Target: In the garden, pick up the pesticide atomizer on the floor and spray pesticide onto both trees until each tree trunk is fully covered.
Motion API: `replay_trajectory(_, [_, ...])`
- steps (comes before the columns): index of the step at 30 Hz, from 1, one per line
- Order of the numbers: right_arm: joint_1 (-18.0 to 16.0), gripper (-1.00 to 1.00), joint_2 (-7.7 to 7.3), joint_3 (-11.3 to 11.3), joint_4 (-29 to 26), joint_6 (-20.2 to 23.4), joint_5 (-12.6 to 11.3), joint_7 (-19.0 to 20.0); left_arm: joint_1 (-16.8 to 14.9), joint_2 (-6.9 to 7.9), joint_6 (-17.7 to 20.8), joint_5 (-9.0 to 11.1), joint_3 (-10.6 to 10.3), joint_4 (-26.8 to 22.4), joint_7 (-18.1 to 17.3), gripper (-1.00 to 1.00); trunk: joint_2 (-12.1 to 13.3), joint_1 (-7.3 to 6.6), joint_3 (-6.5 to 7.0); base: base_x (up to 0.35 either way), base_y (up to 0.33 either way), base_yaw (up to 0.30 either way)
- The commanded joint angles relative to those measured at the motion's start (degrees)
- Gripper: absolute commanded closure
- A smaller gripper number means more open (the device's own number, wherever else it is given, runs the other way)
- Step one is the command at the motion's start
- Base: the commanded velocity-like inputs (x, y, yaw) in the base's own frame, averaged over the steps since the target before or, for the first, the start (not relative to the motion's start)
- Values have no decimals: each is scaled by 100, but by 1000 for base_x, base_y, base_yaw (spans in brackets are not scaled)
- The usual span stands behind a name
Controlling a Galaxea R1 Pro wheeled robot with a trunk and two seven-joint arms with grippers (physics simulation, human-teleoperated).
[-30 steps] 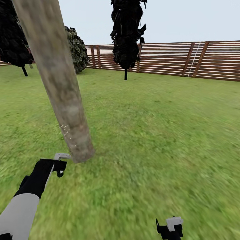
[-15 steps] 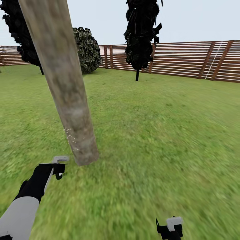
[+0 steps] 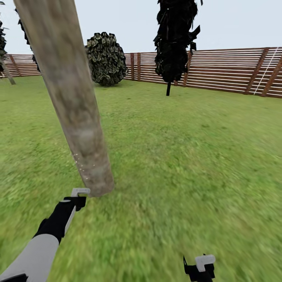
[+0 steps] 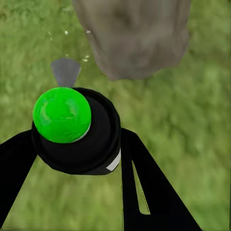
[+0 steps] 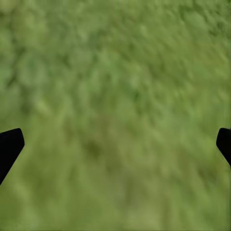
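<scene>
Pesticide atomizer [image 4: 77,130] sits between the two black fingers [image 4: 144,187] of the left gripper [image 4: 72,144], which is closed on its round black body. In the left wrist view its top is a bright green ball, and a small grey nozzle piece points from it toward the base of the tree trunk [image 4: 134,33]. A few pale specks show in the air between the nozzle and the bark. No brand, label or writing can be read on the sprayer; a small white patch on its side is too blurred to tell.

From the head view, the left gripper [image 3: 76,199] is low above the grass [image 3: 176,156], just beside the foot of the tree trunk [image 3: 74,113], with a pale grey part of the gripper [image 3: 80,192] next to the bark. The trunk is thick, mottled grey-brown, and appears tilted in this view. Small pale dots lie on its lower bark.

The right gripper [image 3: 199,268] is at the lower edge of the head view, well apart from the trunk. In the right wrist view its two dark fingertips [image 5: 9,147] stand wide apart with only blurred grass [image 5: 115,115] between them, so it is open and holds nothing.

Far behind are a round bush [image 3: 106,58], a narrow black tree [image 3: 174,43] and a brown slat fence [image 3: 227,70].
</scene>
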Motion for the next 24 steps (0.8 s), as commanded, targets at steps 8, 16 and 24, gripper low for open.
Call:
replay_trajectory(8, [0, -100, 0, 0, 0, 0, 0, 0, 8, -40, -17, -26, 32, 102, 59, 100, 0, 0, 0, 192, -226, 121])
replay_trajectory(16, [0, -100, 0, -8, 0, 0, 0, 0, 138, 6, -25, -18, 45, 170, 153, 100, 0, 0, 0, 113, -248, 1])
replay_trajectory(24, [0, -100, 0, -9, 0, 0, 0, 0, 150, 12, -8, -1, 95, 167, 274, 100, 0, 0, 0, -66, -272, 26])
